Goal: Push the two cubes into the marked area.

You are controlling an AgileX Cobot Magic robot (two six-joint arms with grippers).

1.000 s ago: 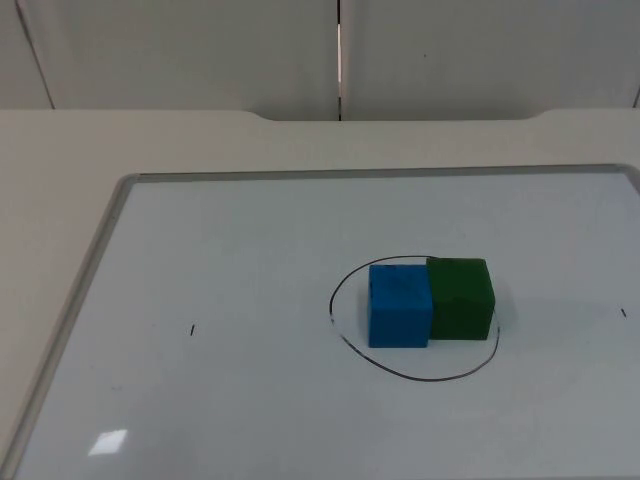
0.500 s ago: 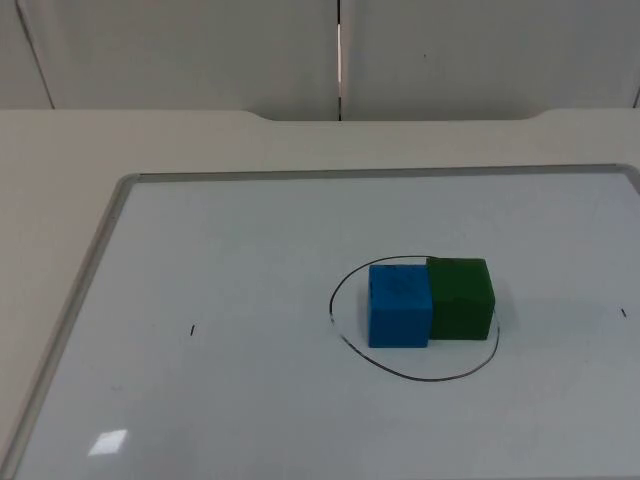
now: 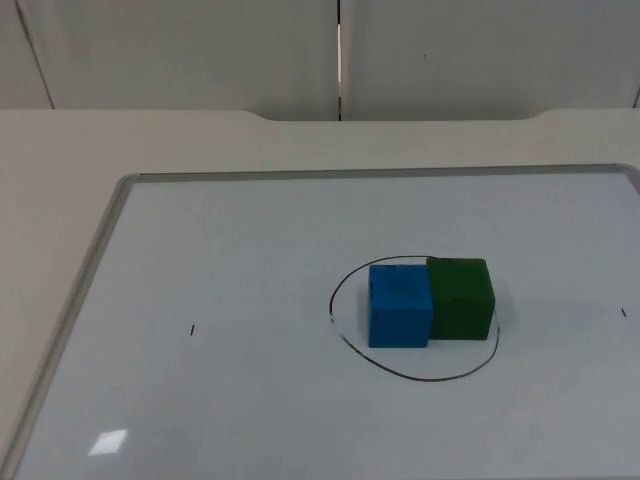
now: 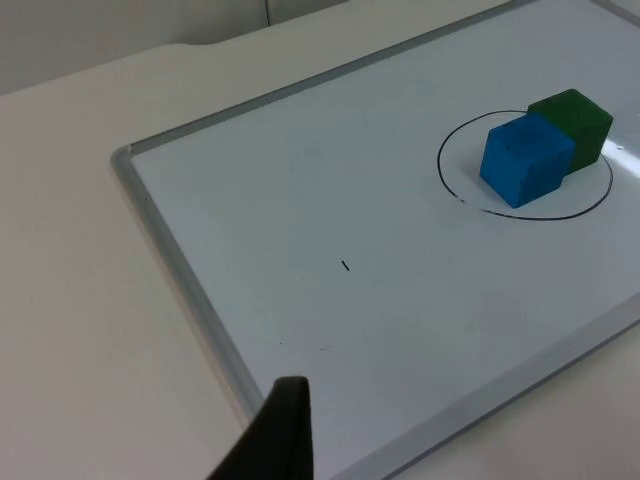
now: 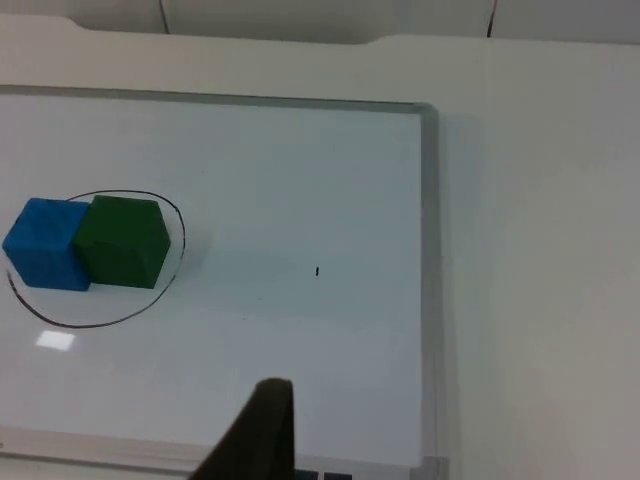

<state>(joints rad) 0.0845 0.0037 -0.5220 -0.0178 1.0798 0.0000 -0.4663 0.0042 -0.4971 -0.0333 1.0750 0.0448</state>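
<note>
A blue cube (image 3: 400, 305) and a green cube (image 3: 460, 298) stand side by side and touching on the whiteboard, blue on the left. Both lie inside a hand-drawn black oval (image 3: 415, 378); the green cube's right side is close to the line. From the left wrist, the blue cube (image 4: 525, 160), green cube (image 4: 575, 120) and oval (image 4: 540, 215) lie far ahead of my left gripper (image 4: 275, 430), which hangs over the board's frame. My right gripper (image 5: 260, 430) hangs near the opposite board edge, well away from the green cube (image 5: 122, 243) and blue cube (image 5: 45, 245).
The whiteboard's grey frame (image 3: 85, 290) rims the work surface, with bare table around it. Small black tick marks sit left (image 3: 192, 330) and right (image 3: 623, 313) of the oval. The grey partition wall (image 3: 200, 50) closes the far side.
</note>
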